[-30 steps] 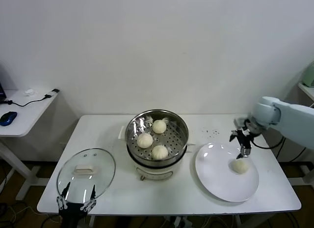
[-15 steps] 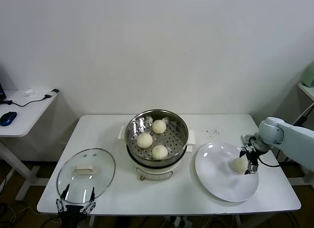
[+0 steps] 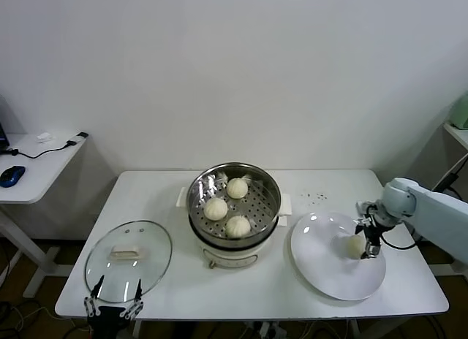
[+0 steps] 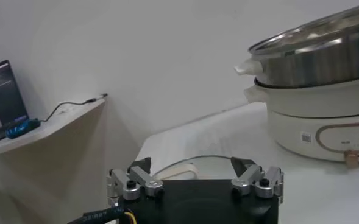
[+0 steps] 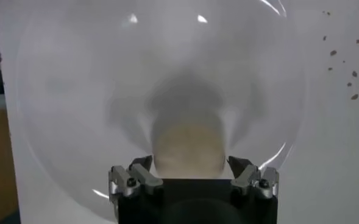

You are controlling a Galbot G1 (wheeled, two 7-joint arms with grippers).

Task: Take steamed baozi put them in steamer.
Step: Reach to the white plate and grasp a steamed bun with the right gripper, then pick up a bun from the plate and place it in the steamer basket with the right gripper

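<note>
I count three baozi (image 3: 227, 206) in the steamer (image 3: 234, 180). One bun (image 3: 355, 245) remains on the plate (image 3: 322, 269); right gripper (image 3: 368, 245) straddles it, jaws apart. Left gripper (image 3: 113, 305) idles, jaws apart.

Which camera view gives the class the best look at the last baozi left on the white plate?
The right wrist view: the last baozi fills the centre, sitting on the white plate between the open fingers of the right gripper. The head view shows it small, partly covered by that gripper. The left wrist view shows no baozi at all.
</note>
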